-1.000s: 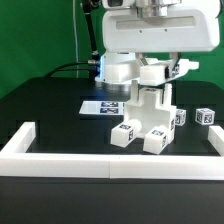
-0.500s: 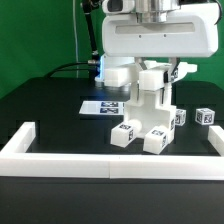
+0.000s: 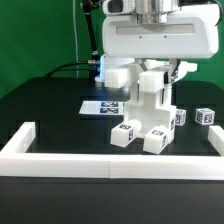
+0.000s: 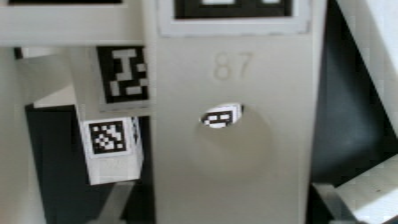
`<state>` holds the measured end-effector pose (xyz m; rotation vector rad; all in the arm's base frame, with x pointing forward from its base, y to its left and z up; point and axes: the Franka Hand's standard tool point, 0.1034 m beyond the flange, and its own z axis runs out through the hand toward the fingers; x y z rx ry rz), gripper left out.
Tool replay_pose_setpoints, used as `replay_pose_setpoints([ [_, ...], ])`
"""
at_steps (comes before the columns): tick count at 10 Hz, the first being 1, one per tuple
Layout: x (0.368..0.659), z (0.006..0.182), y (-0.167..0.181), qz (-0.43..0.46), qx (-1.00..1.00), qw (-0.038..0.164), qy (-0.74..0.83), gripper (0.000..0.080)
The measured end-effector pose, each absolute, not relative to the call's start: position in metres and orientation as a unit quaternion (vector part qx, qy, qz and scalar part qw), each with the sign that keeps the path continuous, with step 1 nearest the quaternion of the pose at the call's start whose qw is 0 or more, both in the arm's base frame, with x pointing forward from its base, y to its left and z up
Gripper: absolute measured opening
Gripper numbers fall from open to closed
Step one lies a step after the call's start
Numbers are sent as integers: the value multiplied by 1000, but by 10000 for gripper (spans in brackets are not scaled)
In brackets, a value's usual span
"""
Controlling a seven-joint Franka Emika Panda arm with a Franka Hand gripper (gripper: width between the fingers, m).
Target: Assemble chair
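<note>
The chair (image 3: 147,108) stands part-built at the table's middle, white blocky parts with black-and-white tags, two tagged blocks at its foot. My gripper (image 3: 155,68) comes down onto its top from above. In the wrist view a flat white panel (image 4: 231,100) marked 87, with a small round hole, fills the space between my fingers (image 4: 342,200). The jaws stand against the panel's two edges, shut on it. Tagged posts (image 4: 118,75) of the chair lie beside the panel.
Two small tagged white parts (image 3: 180,117) (image 3: 206,116) lie at the exterior view's right. The marker board (image 3: 98,106) lies behind the chair to the left. A long low white border wall (image 3: 110,161) runs along the front and sides.
The arm's hand shifted slightly over the chair a second ago and has held still since. The chair has not moved.
</note>
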<state>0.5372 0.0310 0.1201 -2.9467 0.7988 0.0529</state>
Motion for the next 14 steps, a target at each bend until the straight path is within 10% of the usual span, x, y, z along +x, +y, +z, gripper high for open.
replay_pose_setpoints([
  [14,537,122,38,16,-972,45,230,290],
])
